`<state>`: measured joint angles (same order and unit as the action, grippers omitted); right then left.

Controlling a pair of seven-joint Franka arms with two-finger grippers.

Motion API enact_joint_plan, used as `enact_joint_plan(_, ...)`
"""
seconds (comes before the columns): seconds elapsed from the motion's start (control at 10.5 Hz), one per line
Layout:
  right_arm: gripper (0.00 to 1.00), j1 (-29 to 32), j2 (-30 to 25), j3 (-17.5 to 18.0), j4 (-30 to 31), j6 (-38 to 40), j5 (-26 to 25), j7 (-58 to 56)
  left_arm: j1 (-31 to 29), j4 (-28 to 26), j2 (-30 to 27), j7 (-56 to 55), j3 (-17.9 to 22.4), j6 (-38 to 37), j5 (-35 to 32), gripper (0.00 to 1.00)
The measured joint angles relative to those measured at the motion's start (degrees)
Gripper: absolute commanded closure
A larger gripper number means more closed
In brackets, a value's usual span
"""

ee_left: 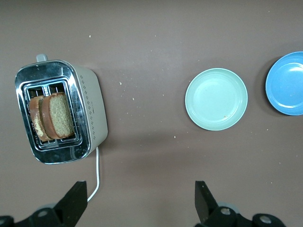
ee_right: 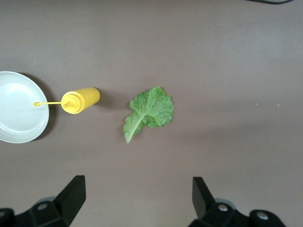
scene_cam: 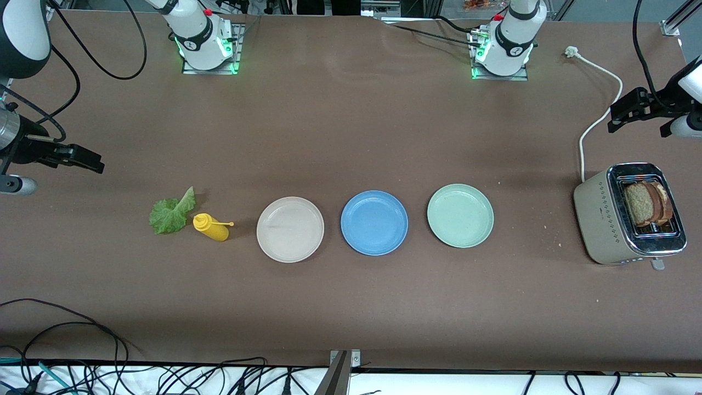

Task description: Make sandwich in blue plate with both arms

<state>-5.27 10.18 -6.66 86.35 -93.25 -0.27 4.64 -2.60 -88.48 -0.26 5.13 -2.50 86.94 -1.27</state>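
Blue plate bare between beige plate and green plate

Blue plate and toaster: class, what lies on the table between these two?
The mint-green plate sits between the blue plate and the toaster, with bare table either side of it. The front view shows this.

Even, bright overhead light fills all three views, and the brown table reads matte with only a faint pale sheen toward 12 o'clock in the front view. Shadows are short and soft. The toaster shows glare on its chrome top. Green lamps glow at both arm bases. Focus is sharp throughout, with slight bending at the front view's edges
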Motion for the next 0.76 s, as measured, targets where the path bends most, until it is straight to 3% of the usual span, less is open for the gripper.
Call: enact_joint_plan(0.76, 0.0, -0.2, 0.0, 0.2, -0.2, 0.2, 0.0, 0.0, 0.5, 0.4, 0.0, 0.0, -0.7, 0.2, 0.0, 0.0)
